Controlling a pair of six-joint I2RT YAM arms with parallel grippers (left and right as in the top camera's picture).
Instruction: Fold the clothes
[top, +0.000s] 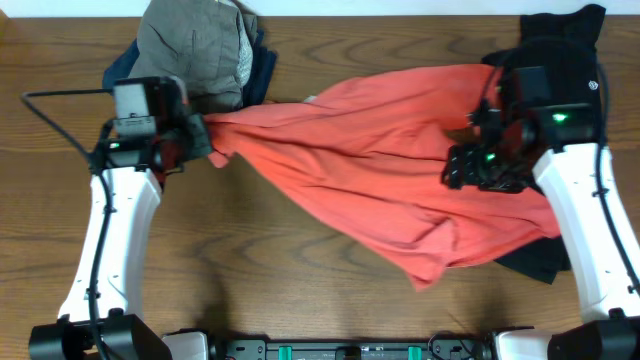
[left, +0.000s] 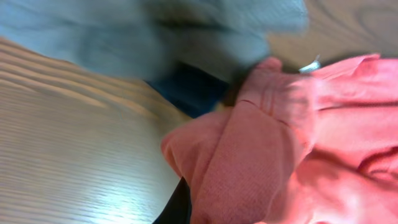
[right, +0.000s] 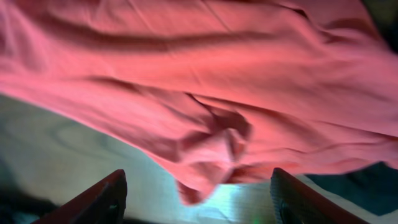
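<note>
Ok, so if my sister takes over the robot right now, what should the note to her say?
Left gripper: shut on a bunched end of the coral-red T-shirt, right beside the back-left heap.
Right gripper: open above the T-shirt's right part, holding nothing.
Things: the T-shirt lies crumpled, pulled long across the table. The grey-khaki piece sits on the navy piece, back-left. The black shirt is back-right, by the right arm.
Done: nothing is folded yet.
Left: probably spread the T-shirt flat, fold it, then do the others.
</note>
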